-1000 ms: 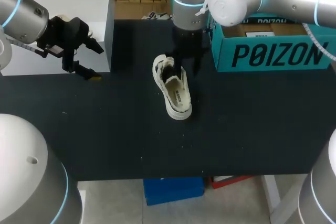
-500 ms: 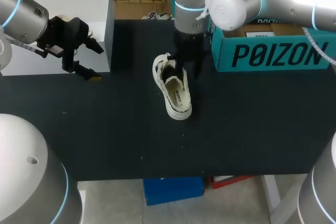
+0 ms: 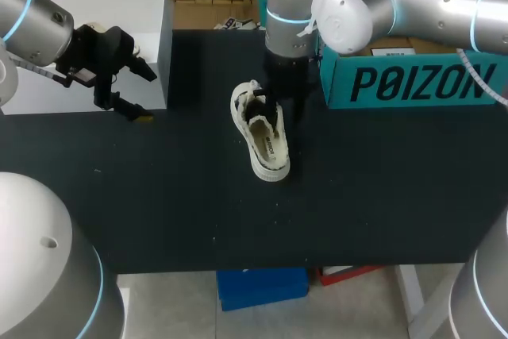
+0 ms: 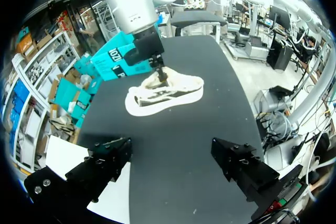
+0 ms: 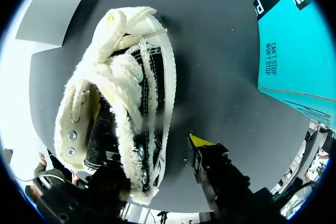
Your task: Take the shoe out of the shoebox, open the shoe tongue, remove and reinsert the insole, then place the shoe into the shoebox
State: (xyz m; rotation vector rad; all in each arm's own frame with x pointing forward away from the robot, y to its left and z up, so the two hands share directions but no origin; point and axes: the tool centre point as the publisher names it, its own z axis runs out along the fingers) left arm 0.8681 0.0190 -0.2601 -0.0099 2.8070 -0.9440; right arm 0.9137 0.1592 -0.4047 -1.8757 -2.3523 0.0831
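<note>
Shoe on the worktop, outside its box; right arm over it, left arm standing off.

At left, the left pincer (image 3: 141, 91) hangs with its fingers wide apart and nothing between them, just in front of a white rectangular box (image 3: 95, 13) and well apart from the task's thing. The cream canvas lace-up shoe (image 3: 263, 134) lies mid-worktop, its long axis running from the far side toward the near edge, skewed slightly right. The right pincer (image 5: 157, 156) stands directly over the far end of the shoe, fingers apart and straddling the eyelet wall. The yellow-tipped finger (image 5: 202, 143) is outside and not touching; the other is hidden by the upper. The right arm is judged far the nearer for opening the tongue. The black matte worktop (image 3: 159, 212) shows between the shoe and the teal cardboard shoebox (image 3: 413, 81) at right.
</note>
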